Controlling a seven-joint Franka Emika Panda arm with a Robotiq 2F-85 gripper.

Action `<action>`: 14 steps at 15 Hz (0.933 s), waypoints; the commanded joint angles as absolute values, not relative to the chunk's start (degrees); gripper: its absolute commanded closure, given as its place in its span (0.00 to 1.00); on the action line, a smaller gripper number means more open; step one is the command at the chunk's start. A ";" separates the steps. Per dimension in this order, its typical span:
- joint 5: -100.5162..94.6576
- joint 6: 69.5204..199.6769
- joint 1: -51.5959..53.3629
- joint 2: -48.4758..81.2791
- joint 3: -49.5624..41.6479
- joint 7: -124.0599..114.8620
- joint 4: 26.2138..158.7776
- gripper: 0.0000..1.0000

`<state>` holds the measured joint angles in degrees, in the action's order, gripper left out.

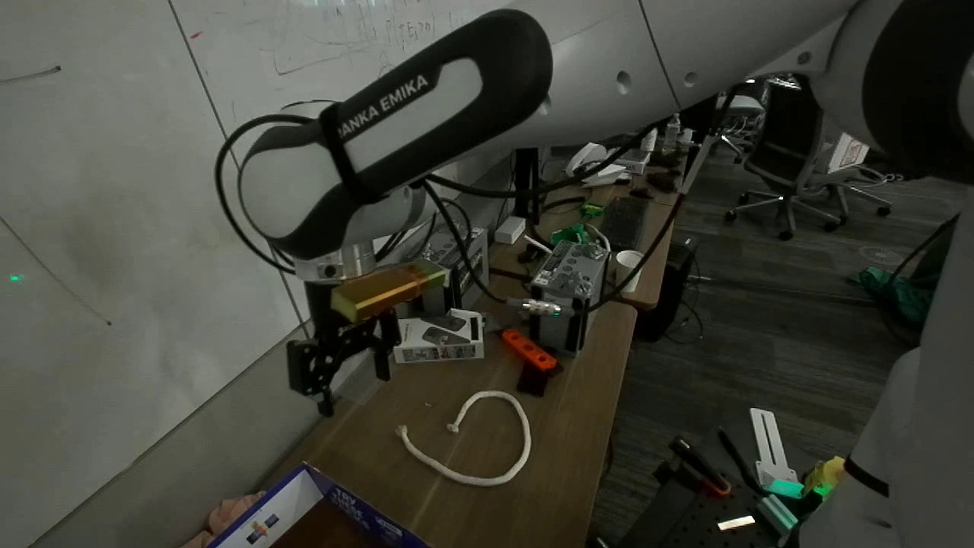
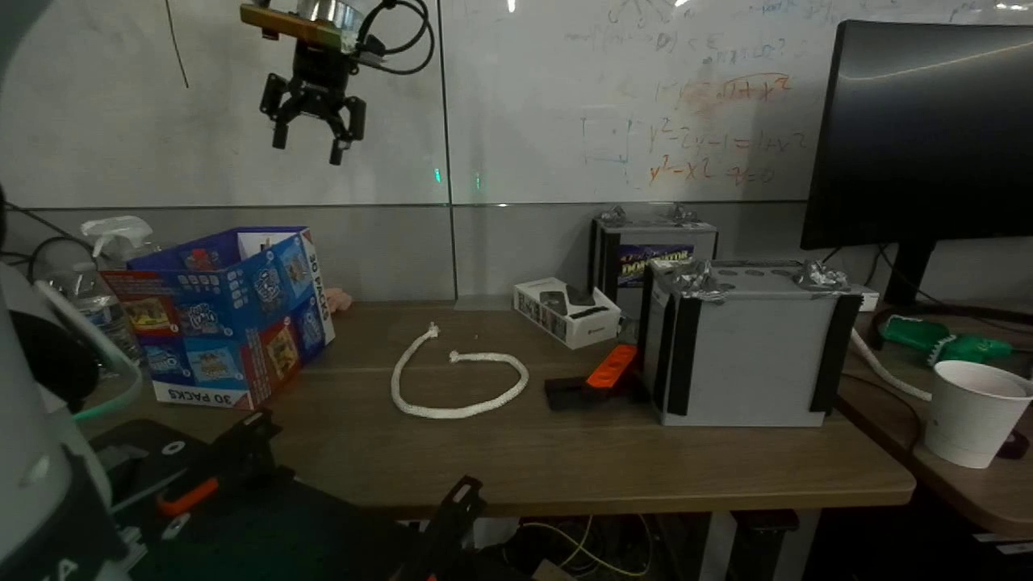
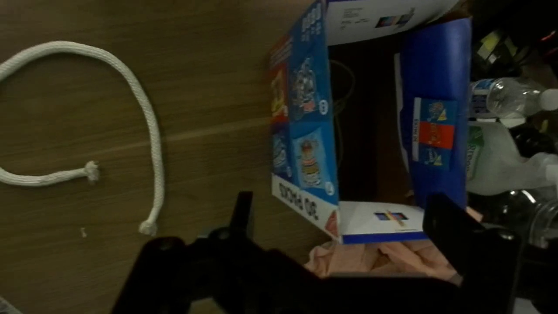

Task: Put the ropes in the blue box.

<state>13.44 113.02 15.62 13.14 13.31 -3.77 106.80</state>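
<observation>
Gear: one gripper (image 2: 308, 145) on a single arm (image 1: 487, 87), so you have no choice of hand; its fingers (image 3: 242, 213) stand wide apart with nothing held, high above the desk (image 2: 565, 476). Rope: one white cord (image 2: 460, 413), lying on the desk between the blue box (image 2: 214, 319) and an orange-red piece (image 2: 612, 367), touching neither. Bearing: in both exterior views it lies below and to the picture's right of your gripper, well apart; in the wrist view it sits wholly left of both fingers, while much of the box shows between them. Axis: none single, the cord being an open loop with two free ends; its length nearest the box runs roughly square to the line between your fingertips, so a shift away from the box and a straight descent should let you pinch across it with little wrist turn. Box contents: a faint curved strand (image 3: 353, 80) in the dark; whether a second rope, you cannot tell. Lettering: on the arm, "ANKA EMIKA", its start behind a strap (image 1: 344, 156); on the box, "30 PACKS", inverted, and "TRY THESE"; on a rear grey case (image 2: 662, 235), a label (image 2: 655, 262) seeming to read "DOMINATOR"; on the whiteboard (image 2: 533, 129), equations (image 2: 722, 139), one ending "1+x²".
</observation>
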 commanded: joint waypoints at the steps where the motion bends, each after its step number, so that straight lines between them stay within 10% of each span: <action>1: 12.94 122.65 12.95 6.71 11.03 -4.42 117.82 0.00; 14: 4.14 154.45 7.51 17.85 2.22 -13.54 136.86 0.00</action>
<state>6.10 151.44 7.63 14.23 3.26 -11.58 137.63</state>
